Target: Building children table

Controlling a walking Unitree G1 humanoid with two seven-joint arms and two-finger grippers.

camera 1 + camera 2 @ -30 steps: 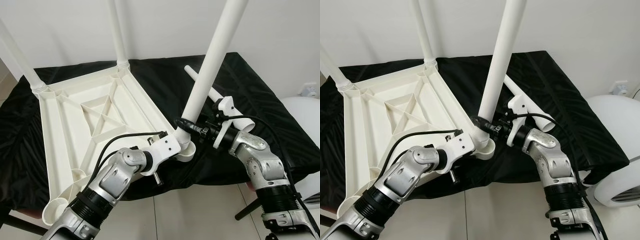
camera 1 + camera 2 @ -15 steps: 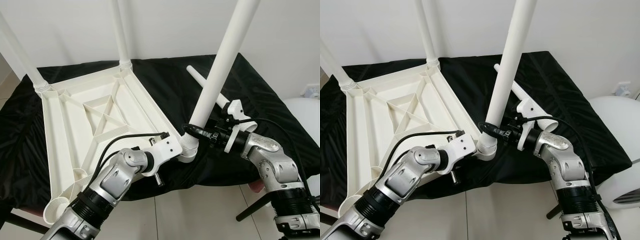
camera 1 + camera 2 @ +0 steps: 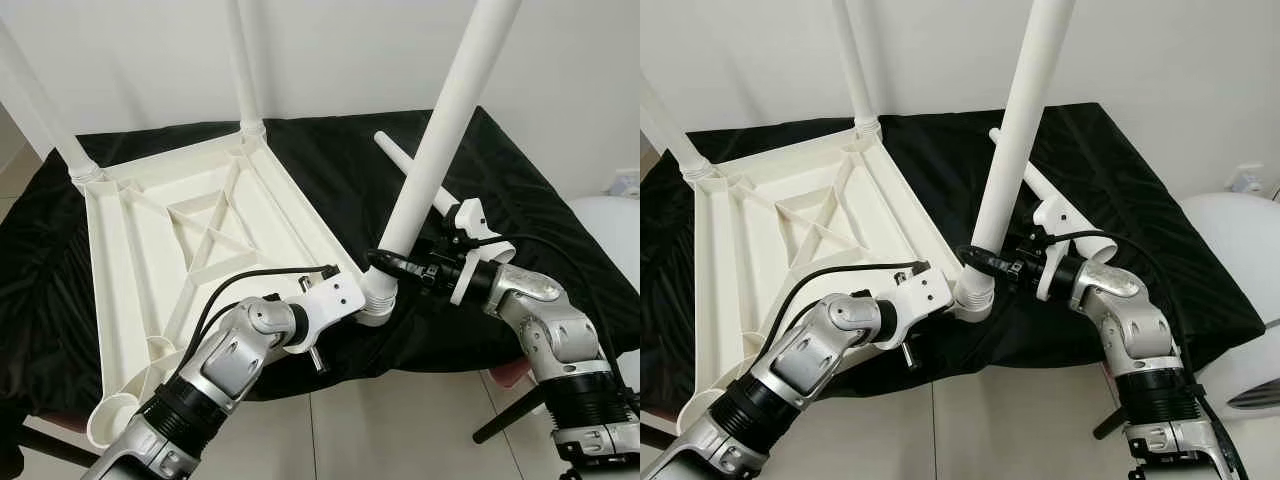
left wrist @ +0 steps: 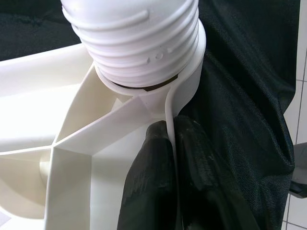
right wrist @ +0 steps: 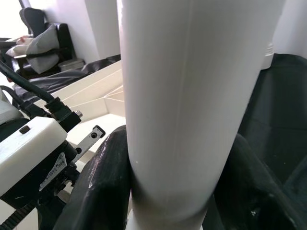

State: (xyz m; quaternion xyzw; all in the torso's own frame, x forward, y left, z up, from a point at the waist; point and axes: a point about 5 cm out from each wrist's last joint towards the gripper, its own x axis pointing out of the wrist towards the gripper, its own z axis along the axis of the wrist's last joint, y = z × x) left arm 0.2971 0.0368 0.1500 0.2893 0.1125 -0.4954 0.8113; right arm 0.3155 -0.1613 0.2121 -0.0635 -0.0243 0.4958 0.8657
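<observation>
Barely anything shifts since a moment ago: the right gripper [image 5: 177,191] stays clamped around the tilted white leg [image 3: 440,150] just above its threaded base. The left gripper [image 4: 173,158] pinches the rim of the upturned tabletop [image 3: 170,250] beside the corner socket [image 3: 377,298]. A spare leg [image 3: 395,152] lies on the black cloth [image 3: 330,170] behind.

White upturned tabletop [image 3: 190,240] on black cloth; tilted leg [image 3: 440,140] sits in its near corner socket.
</observation>
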